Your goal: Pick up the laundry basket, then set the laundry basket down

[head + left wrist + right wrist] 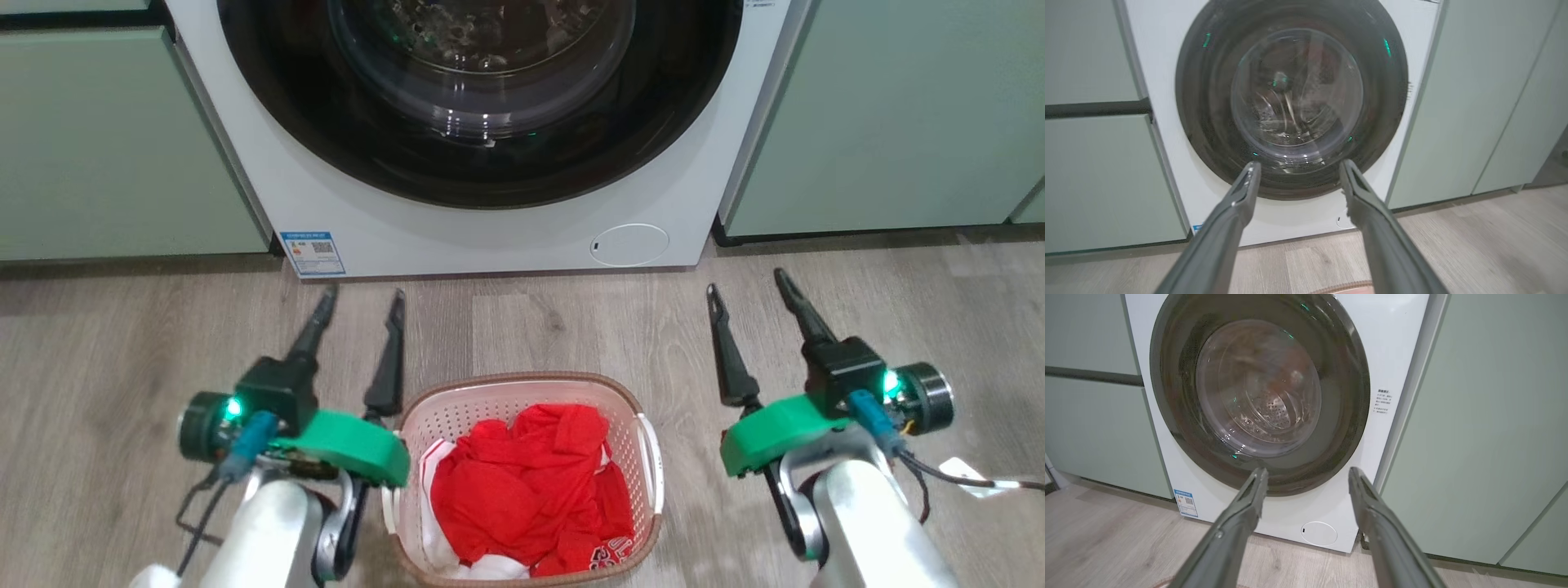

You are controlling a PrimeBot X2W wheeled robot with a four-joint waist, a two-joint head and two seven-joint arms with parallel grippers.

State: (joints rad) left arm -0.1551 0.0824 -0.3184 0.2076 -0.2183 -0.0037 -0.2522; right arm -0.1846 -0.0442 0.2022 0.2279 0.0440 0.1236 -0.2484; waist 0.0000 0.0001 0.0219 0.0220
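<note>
Basket (457, 418) sat on the floor (555, 327) between the left gripper (364, 292) and the right gripper (745, 281), both wide open and empty, so each probably had to go down to the white handle (653, 453) on its side and lift together, keeping it flat.

Bare grey wood-plank floor (571, 327) lies open right of the pink perforated plastic basket (457, 416) and between it and the white front-loading washing machine (408, 229). That machine, with pale green cabinet fronts (106, 139), closes the far side. Crumpled red cloth (522, 482) fills the basket's inside.
</note>
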